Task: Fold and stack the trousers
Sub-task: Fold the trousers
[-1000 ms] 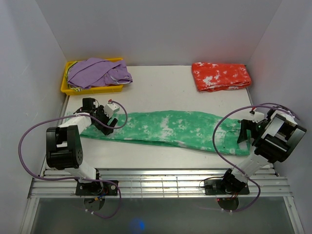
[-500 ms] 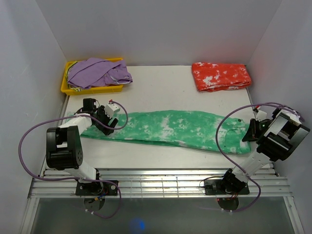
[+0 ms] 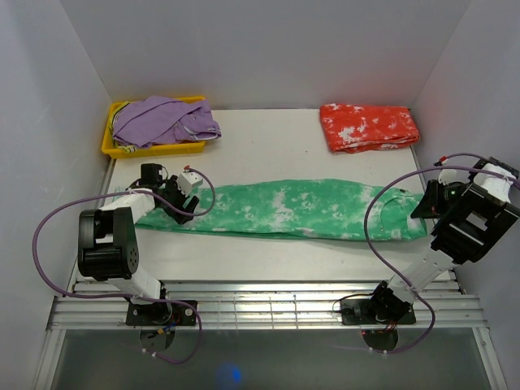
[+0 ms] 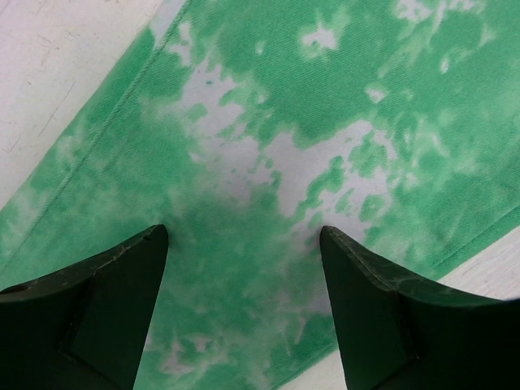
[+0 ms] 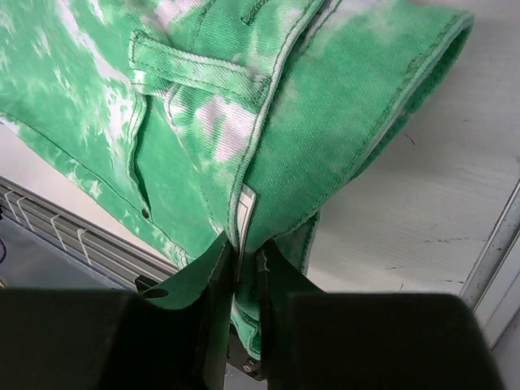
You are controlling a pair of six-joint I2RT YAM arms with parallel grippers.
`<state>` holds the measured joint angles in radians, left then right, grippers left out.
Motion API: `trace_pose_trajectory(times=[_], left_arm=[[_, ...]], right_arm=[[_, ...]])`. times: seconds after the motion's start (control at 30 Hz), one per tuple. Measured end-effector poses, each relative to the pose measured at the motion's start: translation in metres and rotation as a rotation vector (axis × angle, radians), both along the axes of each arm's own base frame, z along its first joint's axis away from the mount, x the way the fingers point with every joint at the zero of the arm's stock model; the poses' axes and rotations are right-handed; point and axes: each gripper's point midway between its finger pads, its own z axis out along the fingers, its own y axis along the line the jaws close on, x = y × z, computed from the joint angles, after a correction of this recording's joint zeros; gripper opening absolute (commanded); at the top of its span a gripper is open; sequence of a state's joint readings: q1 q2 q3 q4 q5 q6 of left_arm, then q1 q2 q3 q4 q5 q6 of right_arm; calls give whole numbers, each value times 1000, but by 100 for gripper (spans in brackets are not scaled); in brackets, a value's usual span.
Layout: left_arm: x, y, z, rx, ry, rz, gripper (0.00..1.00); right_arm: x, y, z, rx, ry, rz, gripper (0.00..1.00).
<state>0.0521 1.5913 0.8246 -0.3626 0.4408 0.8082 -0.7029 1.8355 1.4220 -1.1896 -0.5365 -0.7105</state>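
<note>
The green trousers (image 3: 284, 209) lie stretched left to right across the table, folded lengthwise. My right gripper (image 3: 428, 201) is shut on their waistband (image 5: 268, 162) at the right end and holds that end lifted off the table. My left gripper (image 3: 177, 201) stands open over the leg end (image 4: 244, 203), its fingertips down on the cloth with green fabric between them. The red-orange trousers (image 3: 368, 127) lie folded at the back right of the table.
A yellow bin (image 3: 112, 147) at the back left holds a purple garment (image 3: 165, 119). White walls close in on three sides. A slatted metal rail (image 3: 260, 305) runs along the near edge, where both arm bases are bolted.
My right gripper has shut on the waistband and lifted it, moving right and back. The right end of the green trousers has been pulled taut. The left gripper stays over the leg end.
</note>
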Motion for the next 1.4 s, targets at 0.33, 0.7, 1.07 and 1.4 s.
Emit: trace_pose_trajectory(times=[0.33,0.7,1.07,1.4], left_arm=[[0,-1,0,-2,0,-5,85],[1,-1,0,-3,22,-6,85],[1,-1,-2,7,36,-7,82],[6,-5,-4,-11,25,-10,80]], right_arm=[[-7,-6,-23,-26,66,-7,63],[-32,-4,-55,-61,152,15,38],[-2,1,-15,16,30,16,8],[47,-12,11,30,-118,15,8]])
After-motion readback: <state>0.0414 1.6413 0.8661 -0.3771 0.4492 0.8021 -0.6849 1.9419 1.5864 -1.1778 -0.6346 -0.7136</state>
